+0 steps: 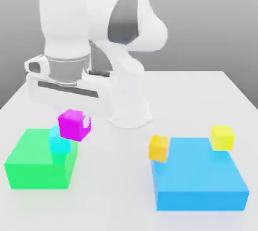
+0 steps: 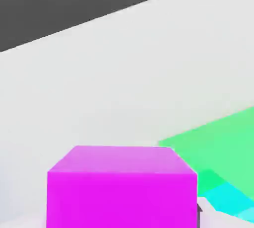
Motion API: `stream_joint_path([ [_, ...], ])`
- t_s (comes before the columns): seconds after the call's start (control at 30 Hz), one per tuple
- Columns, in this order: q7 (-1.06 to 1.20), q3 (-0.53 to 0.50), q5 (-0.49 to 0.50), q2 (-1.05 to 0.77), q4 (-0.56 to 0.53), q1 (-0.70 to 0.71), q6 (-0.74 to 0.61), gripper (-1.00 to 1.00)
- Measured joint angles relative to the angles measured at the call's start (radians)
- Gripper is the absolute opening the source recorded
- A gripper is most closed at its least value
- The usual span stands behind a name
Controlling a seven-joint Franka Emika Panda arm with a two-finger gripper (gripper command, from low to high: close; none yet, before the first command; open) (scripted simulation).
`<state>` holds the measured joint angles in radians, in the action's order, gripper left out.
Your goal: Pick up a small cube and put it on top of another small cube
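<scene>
Because the pink cube (image 1: pixel 74 124) must go on the light blue cube (image 1: pixel 59 143), the claw (image 1: pixel 75 119) pinches it tight, up in the air, just above that cube on the green block (image 1: pixel 35 167).

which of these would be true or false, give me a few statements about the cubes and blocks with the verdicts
1. The magenta cube is held up in the gripper, off the table. True.
2. The cyan cube sits on the big blue block. False: it is at the green block, on the exterior view's left.
3. The orange cube is at the blue block's corner. True.
4. The yellow cube is stacked on the orange cube. False: they are apart, at opposite corners of the blue block.
5. The magenta cube already rests squarely on the cyan cube. False: it hangs just above and beside it.
</scene>
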<state>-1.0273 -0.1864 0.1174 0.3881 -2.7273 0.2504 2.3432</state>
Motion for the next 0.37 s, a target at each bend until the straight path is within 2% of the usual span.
stream_joint_path([
  [0.1, -0.096, -0.021, 0.009, 0.076, -0.069, 0.092, -0.006, -1.0],
  [0.23, -0.107, -0.036, 0.007, -0.022, -0.12, 0.107, 0.143, -1.0],
  [0.27, -0.106, -0.038, 0.006, -0.051, -0.131, 0.107, 0.183, 1.0],
  [0.37, -0.106, -0.038, 0.006, -0.051, -0.131, 0.107, 0.183, 1.0],
])
